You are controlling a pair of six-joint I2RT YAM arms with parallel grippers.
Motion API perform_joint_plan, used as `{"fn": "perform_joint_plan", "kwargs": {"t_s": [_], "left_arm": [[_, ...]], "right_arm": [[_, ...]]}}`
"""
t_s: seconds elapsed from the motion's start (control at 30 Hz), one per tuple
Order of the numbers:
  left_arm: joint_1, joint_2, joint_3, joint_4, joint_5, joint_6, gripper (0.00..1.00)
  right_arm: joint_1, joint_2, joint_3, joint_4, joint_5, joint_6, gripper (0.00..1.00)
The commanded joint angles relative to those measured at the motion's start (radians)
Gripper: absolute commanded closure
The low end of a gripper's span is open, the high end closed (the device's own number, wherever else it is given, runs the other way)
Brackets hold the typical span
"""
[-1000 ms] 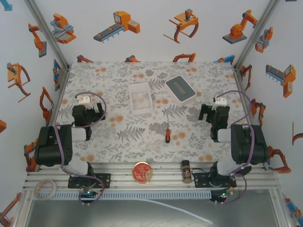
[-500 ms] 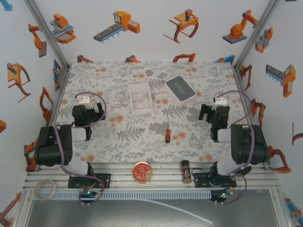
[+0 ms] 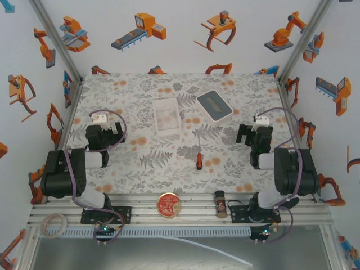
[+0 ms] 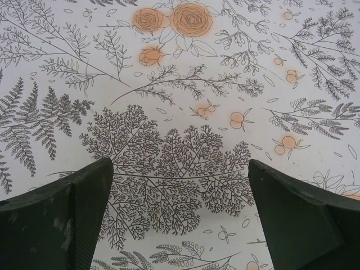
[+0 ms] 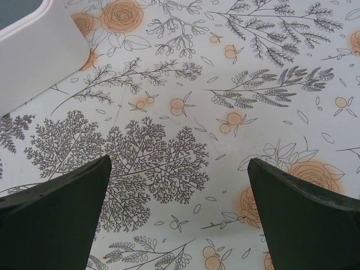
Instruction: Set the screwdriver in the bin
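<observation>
Screwdriver point(image 3: 198, 161) lay on the floral table point(image 3: 140, 163), at 5 o'clock from the bin point(image 3: 167, 116), well apart from it. Left gripper point(image 4: 179, 185) jaws spread wide, holding nothing. Right gripper point(image 5: 179, 185) likewise spread and empty, white box point(image 5: 39, 50) at its 10 o'clock.

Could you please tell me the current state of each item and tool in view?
screwdriver: lying flat on the table, outside the bin
bin: upright, no screwdriver inside
left tool: open, holding nothing
right tool: open, holding nothing
</observation>
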Motion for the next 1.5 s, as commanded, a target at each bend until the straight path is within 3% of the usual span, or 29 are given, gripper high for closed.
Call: {"fn": "perform_joint_plan", "kwargs": {"t_s": [0.0, 0.47, 0.6, 0.7, 0.87, 1.1, 1.23, 1.47], "left_arm": [[-0.004, -0.002, 0.016, 0.001, 0.006, 0.015, 0.03], [-0.008, -0.004, 0.015, 0.000, -0.009, 0.017, 0.03], [-0.009, -0.040, 0.044, -0.072, -0.039, 0.005, 0.03], [-0.009, -0.116, 0.123, -0.287, -0.033, 0.012, 0.03], [-0.016, -0.211, 0.262, -0.628, -0.025, 0.033, 0.03], [-0.048, -0.353, 0.472, -1.137, 0.017, 0.088, 0.03], [-0.059, -0.402, 0.596, -1.383, 0.062, 0.111, 0.03], [-0.066, -0.435, 0.674, -1.591, 0.110, 0.151, 0.03]], "right_arm": [[-0.005, -0.005, 0.025, 0.011, 0.004, -0.012, 0.01], [-0.004, -0.008, 0.031, -0.002, 0.060, 0.007, 0.01], [-0.004, -0.071, 0.039, -0.060, 0.106, 0.030, 0.01], [-0.004, -0.134, 0.065, -0.161, 0.099, 0.023, 0.01], [-0.004, -0.240, 0.101, -0.308, 0.193, 0.068, 0.02], [0.006, -0.394, 0.320, -0.885, 0.246, 0.292, 0.01], [0.064, -0.517, 0.361, -1.075, 0.244, 0.346, 0.05], [0.197, -0.590, 0.462, -1.390, 0.157, 0.406, 0.15]]}}
